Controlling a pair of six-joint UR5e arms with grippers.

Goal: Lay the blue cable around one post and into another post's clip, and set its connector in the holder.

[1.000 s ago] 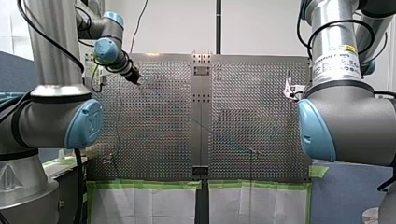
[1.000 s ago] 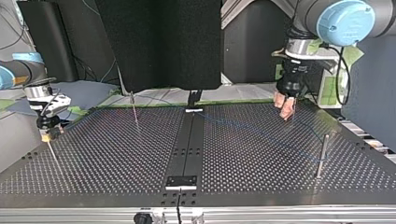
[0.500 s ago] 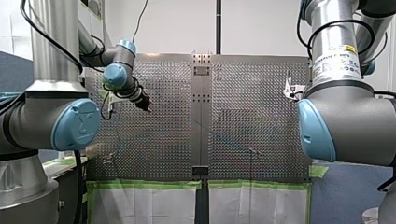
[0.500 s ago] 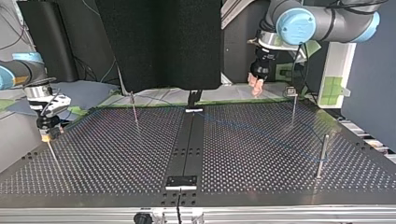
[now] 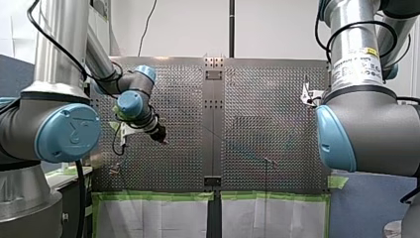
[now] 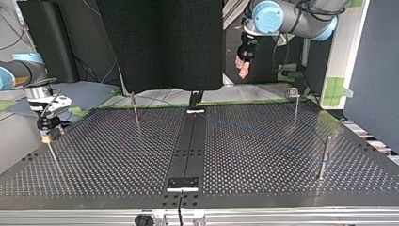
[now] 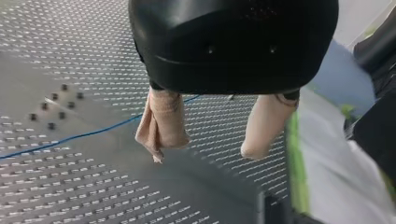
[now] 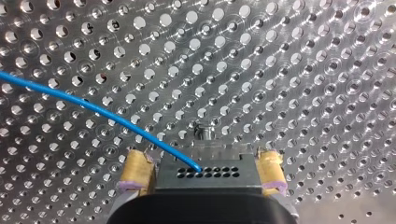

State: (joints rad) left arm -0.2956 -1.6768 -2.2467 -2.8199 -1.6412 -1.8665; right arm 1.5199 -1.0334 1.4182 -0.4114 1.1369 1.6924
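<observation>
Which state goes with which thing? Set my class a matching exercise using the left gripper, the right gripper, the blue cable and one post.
Things:
1. left gripper
2. right gripper
3. blue cable
4. post

States:
A. standing upright on the table
B. open and empty, high above the table
C. running across the table
D. shut on the connector

Pairs: 1-B, 2-D, 3-C, 4-A.
</observation>
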